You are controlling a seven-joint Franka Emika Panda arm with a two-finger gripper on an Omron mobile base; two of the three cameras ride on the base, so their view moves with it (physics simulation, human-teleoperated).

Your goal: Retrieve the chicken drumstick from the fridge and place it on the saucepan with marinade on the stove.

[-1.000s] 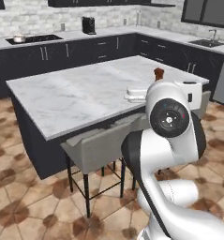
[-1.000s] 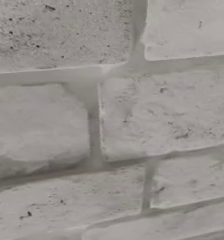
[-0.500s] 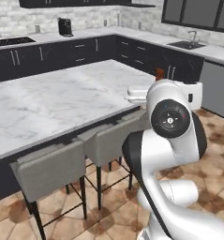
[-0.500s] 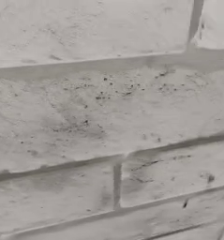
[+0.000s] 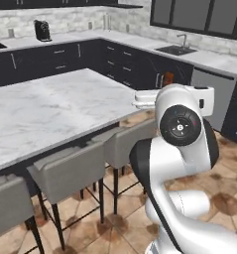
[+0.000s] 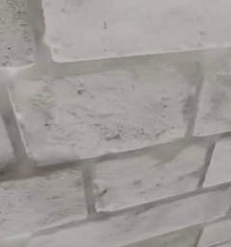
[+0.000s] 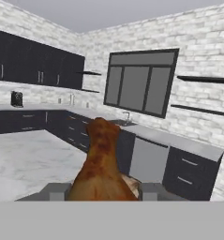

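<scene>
Two dark finger tips (image 7: pixel 57 191) rise at the bottom of the hand view, clenched on the chicken drumstick (image 7: pixel 101 164), which stands between them with its thick end down at the gripper (image 7: pixel 100 192) and its narrow end pointing up and away. The meat is orange-brown, mottled with darker patches. From the left base view a small brown tip of the drumstick (image 5: pixel 168 78) pokes up just beyond the white hand, above the near corner of the marble island (image 5: pixel 50 111).

Beyond the drumstick in the hand view lies a run of dark cabinets (image 7: pixel 33 61) under a pale counter, with a sink faucet (image 7: pixel 127 115) just past the narrow end of the meat and a big dark-framed window (image 7: pixel 141 83) on the white brick wall above it. A small black appliance (image 7: pixel 16 98) (too small to tell what kind) stands on the far counter to the left.

The left base view has the arm's white elbow in the foreground, three grey stools (image 5: pixel 70 171) tucked against the island's near side, and patterned brown floor tiles (image 5: pixel 224 193) beneath. The right base view faces a pale brick wall (image 6: pixel 115 106) at close range.
</scene>
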